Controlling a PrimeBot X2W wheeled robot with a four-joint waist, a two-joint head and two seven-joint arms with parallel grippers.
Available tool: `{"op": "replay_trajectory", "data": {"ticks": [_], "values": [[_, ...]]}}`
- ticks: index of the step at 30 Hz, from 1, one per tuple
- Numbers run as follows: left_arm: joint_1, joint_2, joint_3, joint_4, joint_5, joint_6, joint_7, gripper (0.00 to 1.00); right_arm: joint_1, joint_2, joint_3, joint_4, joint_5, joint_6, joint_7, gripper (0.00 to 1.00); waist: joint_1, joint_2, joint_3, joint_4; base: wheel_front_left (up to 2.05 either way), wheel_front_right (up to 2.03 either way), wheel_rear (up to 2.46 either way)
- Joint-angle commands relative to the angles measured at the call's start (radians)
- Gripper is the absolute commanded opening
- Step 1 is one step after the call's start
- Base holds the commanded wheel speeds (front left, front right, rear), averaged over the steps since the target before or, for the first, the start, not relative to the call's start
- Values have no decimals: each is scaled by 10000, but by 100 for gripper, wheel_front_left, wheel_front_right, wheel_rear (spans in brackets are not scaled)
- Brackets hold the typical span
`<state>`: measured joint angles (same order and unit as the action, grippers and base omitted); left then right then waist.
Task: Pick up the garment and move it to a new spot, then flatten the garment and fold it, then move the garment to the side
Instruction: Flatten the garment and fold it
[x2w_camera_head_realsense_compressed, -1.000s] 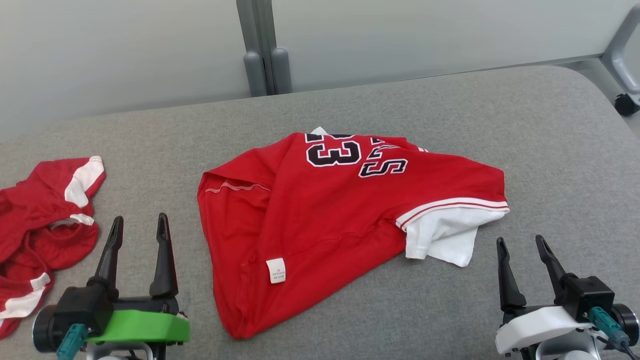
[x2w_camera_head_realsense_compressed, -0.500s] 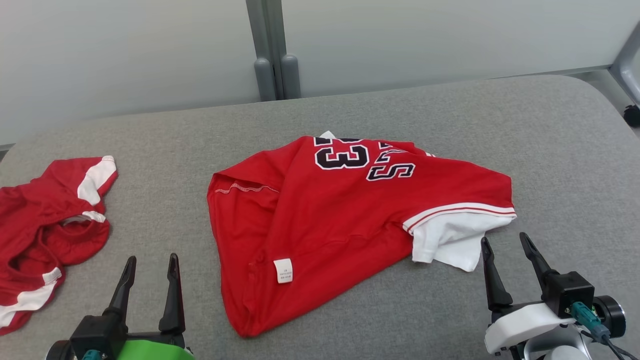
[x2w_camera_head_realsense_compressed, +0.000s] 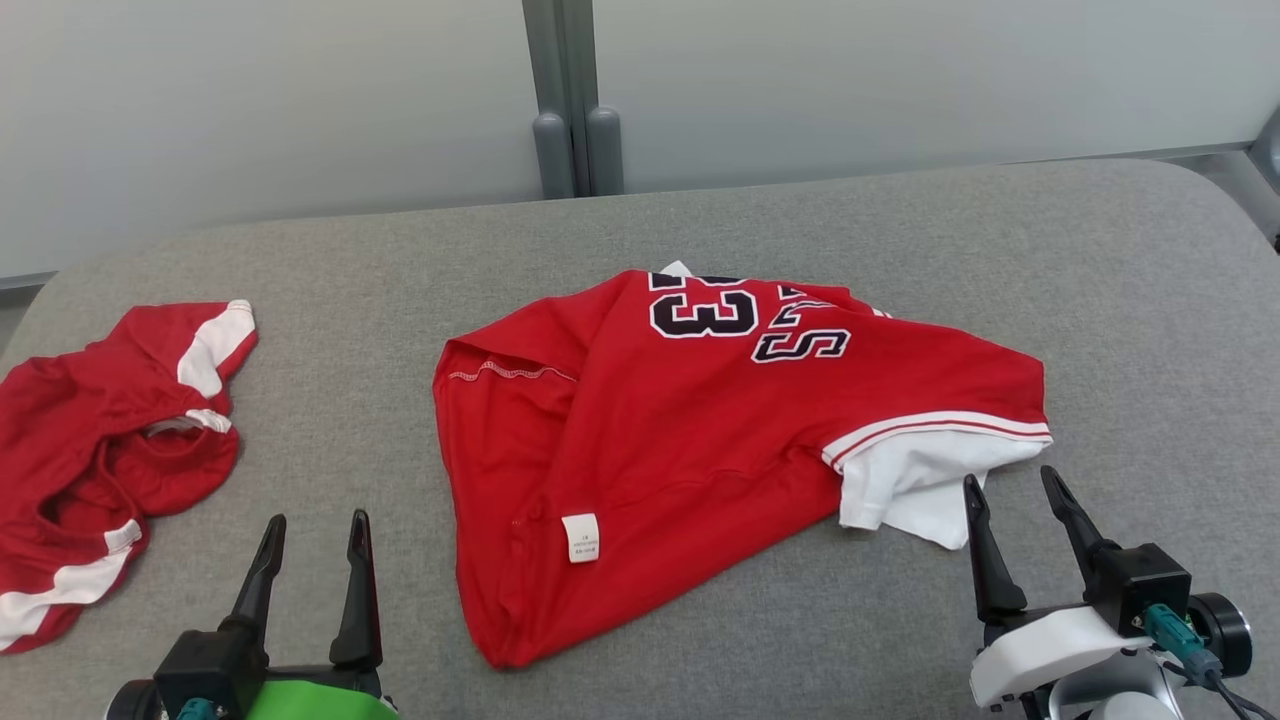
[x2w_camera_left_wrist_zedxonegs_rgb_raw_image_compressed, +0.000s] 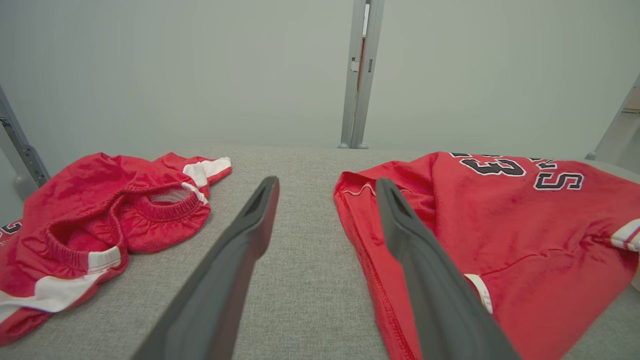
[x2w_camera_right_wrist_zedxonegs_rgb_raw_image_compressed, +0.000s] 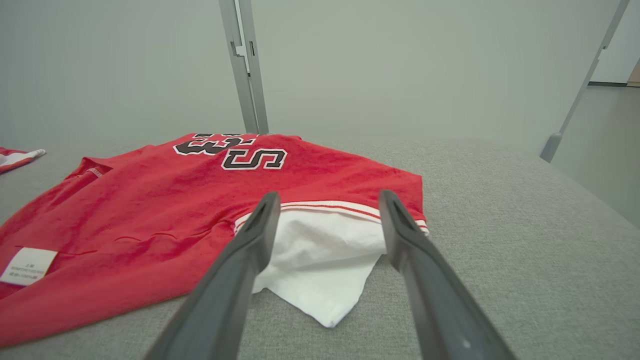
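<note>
The garment (x2w_camera_head_realsense_compressed: 700, 430) is a red jersey with dark numbers, lying crumpled and partly folded over in the middle of the grey padded table (x2w_camera_head_realsense_compressed: 1100, 300). Its white sleeve (x2w_camera_head_realsense_compressed: 915, 480) sticks out at the near right, and a white label (x2w_camera_head_realsense_compressed: 582, 537) shows near the front. My right gripper (x2w_camera_head_realsense_compressed: 1008, 478) is open just in front of that sleeve; in the right wrist view its fingers frame the sleeve (x2w_camera_right_wrist_zedxonegs_rgb_raw_image_compressed: 325, 250) without touching it. My left gripper (x2w_camera_head_realsense_compressed: 317, 520) is open over bare table, left of the garment's hem (x2w_camera_left_wrist_zedxonegs_rgb_raw_image_compressed: 360, 240), holding nothing.
A second red piece of clothing with white stripes and an elastic waistband (x2w_camera_head_realsense_compressed: 110, 440) lies bunched at the table's left edge. A grey post (x2w_camera_head_realsense_compressed: 575, 100) and pale wall panels stand behind the table. Bare table stretches to the right of the jersey and behind it.
The head camera has turned, sliding the whole picture to the right. My left gripper has dropped lower in the view. My right gripper has come closer to the white sleeve. Both stay open.
</note>
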<state>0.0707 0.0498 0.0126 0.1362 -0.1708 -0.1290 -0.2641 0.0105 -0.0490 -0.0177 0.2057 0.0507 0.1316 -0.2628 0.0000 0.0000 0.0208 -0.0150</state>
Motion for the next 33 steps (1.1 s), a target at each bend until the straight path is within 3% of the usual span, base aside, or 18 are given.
{"op": "replay_trajectory", "data": {"ticks": [1, 9, 14, 23, 33], "values": [[-10, 17, -6, 22, -2, -21, -4, 100, -12, -26, 28, 27, 29, -18, -30, 100, 0, 0, 0, -39, 0, 0, 0], [-50, 16, -128, 27, -90, -21, -4, 100, -48, -26, -70, 10, 130, -18, -30, 100, 0, 0, 43, -98, 0, 0, 0], [-382, 160, -919, 404, -122, -21, -4, 100, -111, -25, -358, 434, 329, -18, 133, 100, 0, 0, 255, -46, 0, 0, 0], [-2367, 509, -3596, 3260, -497, -9, 127, 100, -1357, -25, -1006, 2062, 460, -18, 2044, 100, 0, 0, 853, -175, 0, 0, 0], [-4043, 212, -4027, 5761, -535, 323, 650, 100, -3045, -23, -742, 4058, 490, -18, 1982, 100, 0, 0, 1309, -314, 0, 0, 0]]}}
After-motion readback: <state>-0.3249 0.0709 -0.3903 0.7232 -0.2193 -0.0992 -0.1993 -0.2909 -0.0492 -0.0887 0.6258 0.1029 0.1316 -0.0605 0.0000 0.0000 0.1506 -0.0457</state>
